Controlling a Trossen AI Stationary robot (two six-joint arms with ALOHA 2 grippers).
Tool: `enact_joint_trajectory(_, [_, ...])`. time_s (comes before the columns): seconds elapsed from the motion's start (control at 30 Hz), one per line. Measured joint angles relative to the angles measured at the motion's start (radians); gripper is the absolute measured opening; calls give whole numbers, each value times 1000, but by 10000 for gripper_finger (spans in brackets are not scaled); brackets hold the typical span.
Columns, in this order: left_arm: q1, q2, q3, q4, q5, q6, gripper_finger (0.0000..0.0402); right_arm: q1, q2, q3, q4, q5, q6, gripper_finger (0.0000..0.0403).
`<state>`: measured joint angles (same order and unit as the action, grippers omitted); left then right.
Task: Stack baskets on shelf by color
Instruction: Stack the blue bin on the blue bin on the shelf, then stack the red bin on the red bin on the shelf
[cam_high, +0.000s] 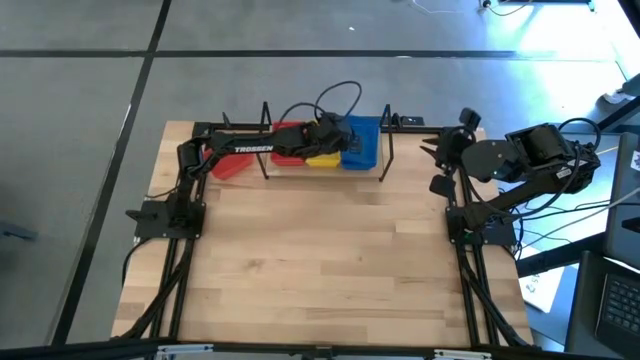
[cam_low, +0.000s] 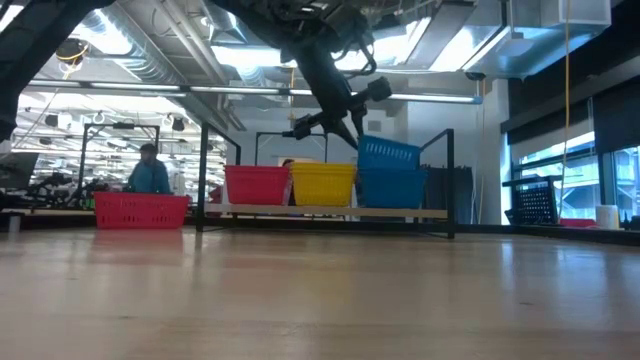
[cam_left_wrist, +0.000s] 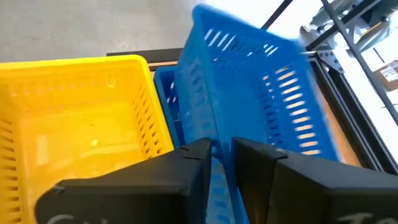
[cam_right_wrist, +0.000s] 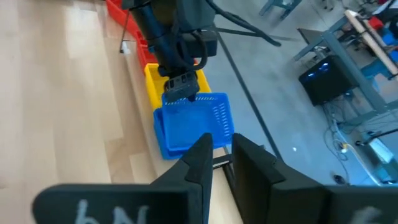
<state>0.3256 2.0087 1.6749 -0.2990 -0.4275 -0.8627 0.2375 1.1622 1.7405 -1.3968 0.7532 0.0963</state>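
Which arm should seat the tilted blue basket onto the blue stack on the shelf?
Left. Its claw is already at the tilted blue basket, pinching its wall over the blue stack on the shelf. The right claw is at the table's right edge, well away.

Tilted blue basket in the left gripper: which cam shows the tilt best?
Low view: the blue basket sits tilted above the blue stack, under the left gripper. Left wrist shows its inside and walls up close; the high view mostly hides it behind the arm; the right wrist views it from afar.

Grey concrete floor, bright ceiling lights, windows at right.
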Motion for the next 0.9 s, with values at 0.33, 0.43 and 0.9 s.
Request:
enact_joint_trajectory(0.33, [4,0,0,5,-4,9,67,0,0,0,0,33,0,60])
enact_joint_trajectory(0.43, [4,0,16,-2,29,83,68,0,0,0,0,33,0,60])
enact_joint_trajectory(0.9, [-111,0,415,-374,245,603,68,0,-16,0,0,32,3,60])
